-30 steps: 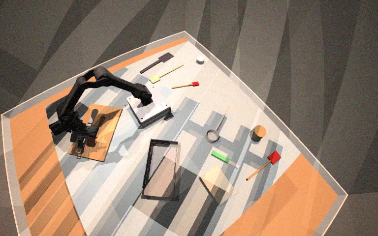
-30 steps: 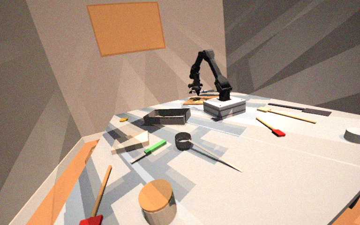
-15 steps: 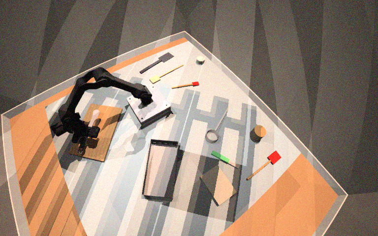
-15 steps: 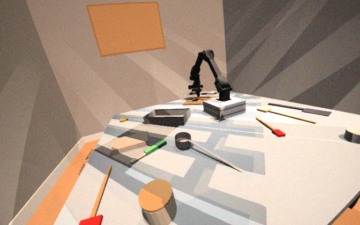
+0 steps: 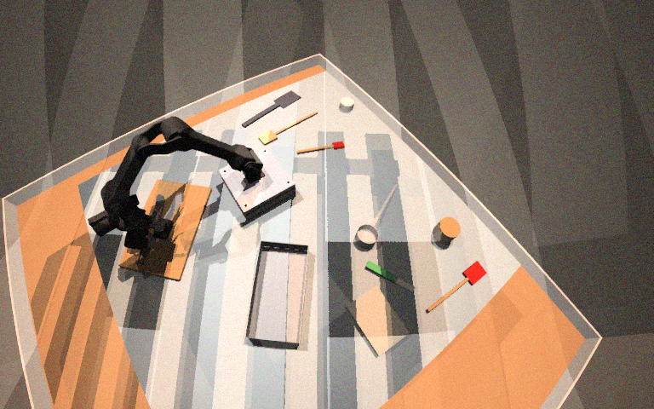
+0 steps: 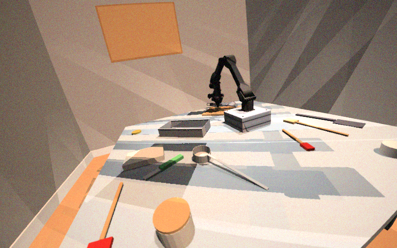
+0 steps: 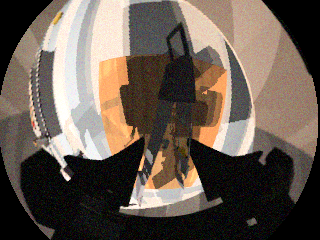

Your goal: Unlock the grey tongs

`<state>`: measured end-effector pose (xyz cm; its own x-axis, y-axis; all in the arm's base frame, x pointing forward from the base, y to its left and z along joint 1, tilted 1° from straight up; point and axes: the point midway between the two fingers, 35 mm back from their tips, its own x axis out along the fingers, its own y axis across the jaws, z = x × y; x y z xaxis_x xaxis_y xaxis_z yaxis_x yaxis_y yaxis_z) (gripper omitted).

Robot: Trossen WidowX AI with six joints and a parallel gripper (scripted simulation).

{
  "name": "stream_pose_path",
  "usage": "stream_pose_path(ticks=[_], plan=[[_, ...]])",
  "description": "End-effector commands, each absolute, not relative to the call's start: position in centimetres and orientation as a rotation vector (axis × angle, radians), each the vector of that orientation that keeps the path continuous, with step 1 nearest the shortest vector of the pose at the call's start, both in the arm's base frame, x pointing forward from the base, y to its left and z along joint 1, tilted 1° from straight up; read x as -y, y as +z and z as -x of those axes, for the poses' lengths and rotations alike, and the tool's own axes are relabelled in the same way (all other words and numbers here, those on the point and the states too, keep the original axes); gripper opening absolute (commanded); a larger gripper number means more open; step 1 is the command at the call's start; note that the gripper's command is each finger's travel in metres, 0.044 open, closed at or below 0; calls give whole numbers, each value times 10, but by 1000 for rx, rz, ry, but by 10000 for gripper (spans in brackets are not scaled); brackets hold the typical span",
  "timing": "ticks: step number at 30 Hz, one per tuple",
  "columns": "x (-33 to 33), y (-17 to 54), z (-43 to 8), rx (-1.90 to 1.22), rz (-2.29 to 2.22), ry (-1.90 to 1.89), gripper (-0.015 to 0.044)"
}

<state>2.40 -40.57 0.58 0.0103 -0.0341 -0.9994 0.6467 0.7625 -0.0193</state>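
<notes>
The grey tongs (image 5: 179,201) (image 7: 159,125) have their two arms spread apart. Their dark hinge end (image 7: 177,82) and pull ring point away from my wrist in the wrist view. They are level, on or just above the wooden board (image 5: 191,232) (image 6: 217,113) (image 7: 112,85); I cannot tell if they touch it everywhere. My gripper (image 6: 217,105) (image 7: 166,140) is open, pointing down with one finger on each outer side of the tongs' arms. In the top view the gripper body and its shadow hide the hinge end.
The roasting tin (image 5: 273,343) (image 6: 181,133) stands beside the board, with no tongs across it. The arm's white base box (image 5: 270,192) (image 6: 248,114) is close to the board. A saucepan (image 5: 365,236) (image 6: 201,155), a green-handled knife (image 5: 381,271) (image 6: 172,161) and a lidded jar (image 5: 449,228) (image 6: 172,216) lie farther off.
</notes>
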Motion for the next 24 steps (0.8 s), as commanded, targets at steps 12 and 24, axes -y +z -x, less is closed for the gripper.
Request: stream_pose_path(ticks=[12,24], plan=[[363,43,-73,-1476,-530,-567,440],[287,84,-121,-1476,-538,-559,440]])
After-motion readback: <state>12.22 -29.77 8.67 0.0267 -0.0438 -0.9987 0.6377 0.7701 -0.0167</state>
